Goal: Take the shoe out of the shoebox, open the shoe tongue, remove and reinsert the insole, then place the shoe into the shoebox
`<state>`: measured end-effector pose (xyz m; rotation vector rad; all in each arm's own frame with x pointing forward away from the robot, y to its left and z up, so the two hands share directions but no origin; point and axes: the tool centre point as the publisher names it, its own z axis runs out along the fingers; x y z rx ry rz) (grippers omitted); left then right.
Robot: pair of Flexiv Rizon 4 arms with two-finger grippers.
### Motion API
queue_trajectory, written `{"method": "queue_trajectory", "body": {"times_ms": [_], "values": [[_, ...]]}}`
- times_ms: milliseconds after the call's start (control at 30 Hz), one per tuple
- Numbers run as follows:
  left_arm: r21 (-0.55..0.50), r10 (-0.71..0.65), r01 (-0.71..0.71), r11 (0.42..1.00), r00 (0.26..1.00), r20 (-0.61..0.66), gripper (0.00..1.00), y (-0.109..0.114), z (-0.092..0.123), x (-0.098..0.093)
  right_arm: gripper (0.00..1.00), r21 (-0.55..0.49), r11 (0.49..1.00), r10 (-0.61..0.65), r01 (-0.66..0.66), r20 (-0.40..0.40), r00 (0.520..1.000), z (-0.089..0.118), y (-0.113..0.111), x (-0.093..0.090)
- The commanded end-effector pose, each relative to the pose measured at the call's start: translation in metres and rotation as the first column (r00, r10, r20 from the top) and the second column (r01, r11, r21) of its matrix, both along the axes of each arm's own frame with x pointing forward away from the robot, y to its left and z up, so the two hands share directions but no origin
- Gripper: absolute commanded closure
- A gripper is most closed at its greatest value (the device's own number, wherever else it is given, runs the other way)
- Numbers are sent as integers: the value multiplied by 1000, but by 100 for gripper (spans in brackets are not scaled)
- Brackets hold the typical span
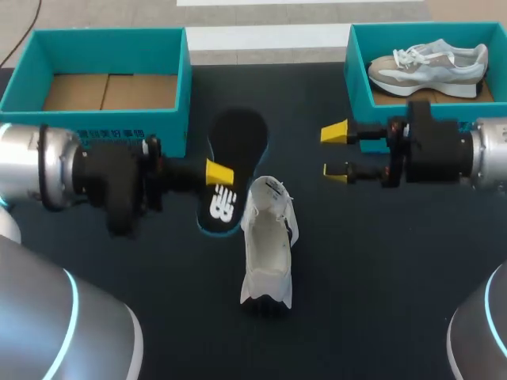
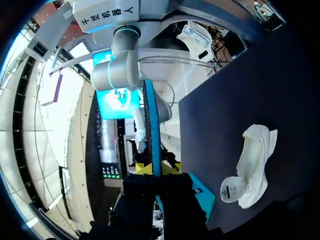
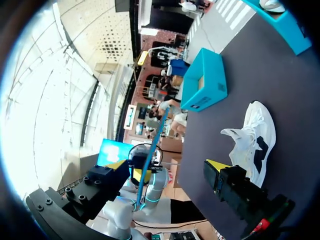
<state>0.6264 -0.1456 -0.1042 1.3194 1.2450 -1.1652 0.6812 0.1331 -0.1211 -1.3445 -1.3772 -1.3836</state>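
- Left gripper point(image 1: 219, 172) – shut tight on the insole point(image 1: 234, 142), mid-frame, its lower end just beside the shoe point(image 1: 268, 245).
- Shoe lies on the table point(image 1: 380, 261), centre, slightly low, well apart from both boxes.
- Right gripper point(image 1: 336, 152) – fingers spread wide, holding nothing, centre right, near the right box point(image 1: 356, 75) front wall.
- Left box point(image 1: 95, 36) sits upper left.

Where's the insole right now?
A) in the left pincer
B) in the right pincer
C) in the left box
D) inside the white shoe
A: the left pincer is shut on the insole, beside the white shoe; the right pincer is open and empty.
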Motion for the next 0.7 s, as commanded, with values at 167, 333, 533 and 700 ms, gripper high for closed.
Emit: {"method": "queue_trajectory", "body": {"times_ms": [167,333,533,700], "values": [[-55,59,-56,997,997,43,100,-16,-12,-9,0,-2,994,112,-113,-47,993,8,35,25],[-93,66,-58,994,994,85,100,-22,0,-10,0,5,991,130,-130,-70,989,3,44,23],[-103,69,-58,993,993,100,100,-28,0,-5,12,14,988,153,-152,-70,986,5,54,21],[-99,63,-49,994,986,152,100,-44,0,2,53,30,985,171,-169,-64,983,5,63,18]]}}
